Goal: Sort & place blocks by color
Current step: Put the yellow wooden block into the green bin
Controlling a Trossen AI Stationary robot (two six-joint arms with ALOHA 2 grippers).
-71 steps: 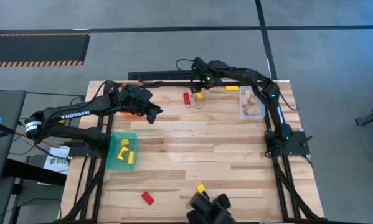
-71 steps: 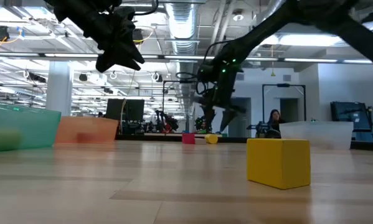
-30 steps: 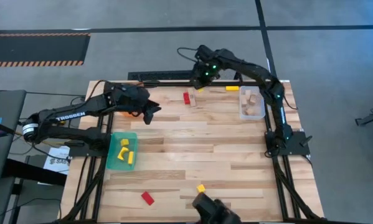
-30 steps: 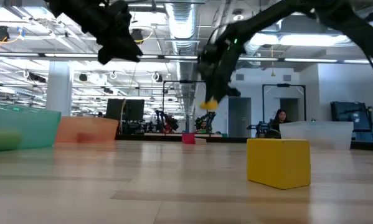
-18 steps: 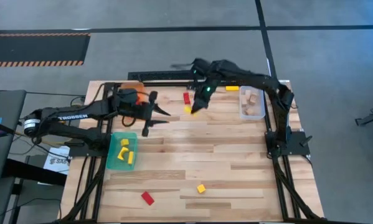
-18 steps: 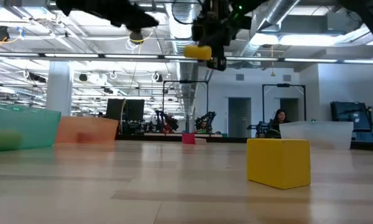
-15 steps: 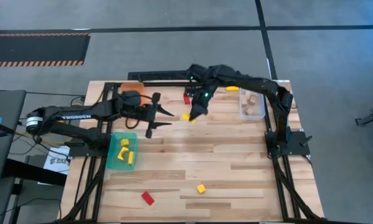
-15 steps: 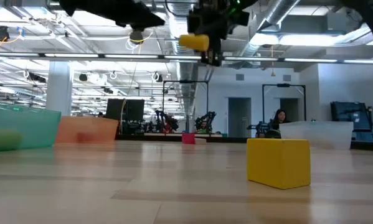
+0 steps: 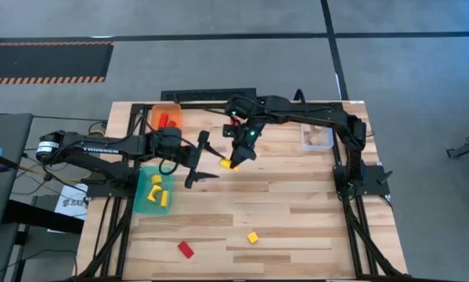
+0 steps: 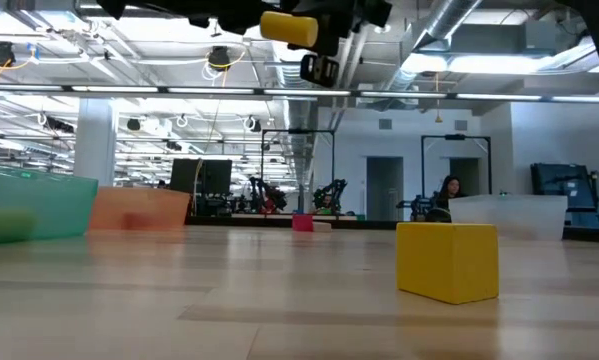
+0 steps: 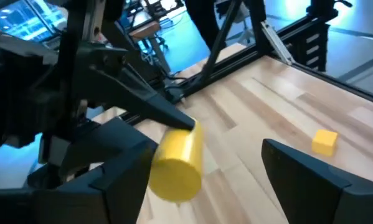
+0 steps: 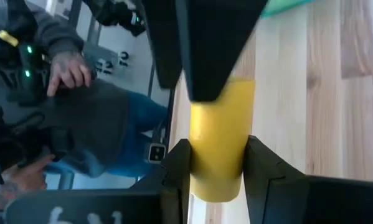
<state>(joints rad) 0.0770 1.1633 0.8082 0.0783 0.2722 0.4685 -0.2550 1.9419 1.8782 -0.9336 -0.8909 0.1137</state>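
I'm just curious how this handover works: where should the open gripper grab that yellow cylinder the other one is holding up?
Probably the free end of the yellow cylinder, approached end-on by the left gripper: the right gripper clamps the other end, leaving only that end exposed.

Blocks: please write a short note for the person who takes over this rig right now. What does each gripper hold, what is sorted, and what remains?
Right gripper: shut on a yellow cylinder, raised over mid-table.
Left gripper: open, close beside the cylinder, not gripping; probably a handover.
Done: yellow blocks in teal bin, red blocks in orange bin.
Left: the cylinder, plus two red blocks, a yellow cube, a yellow block and a plain wood block lying loose.
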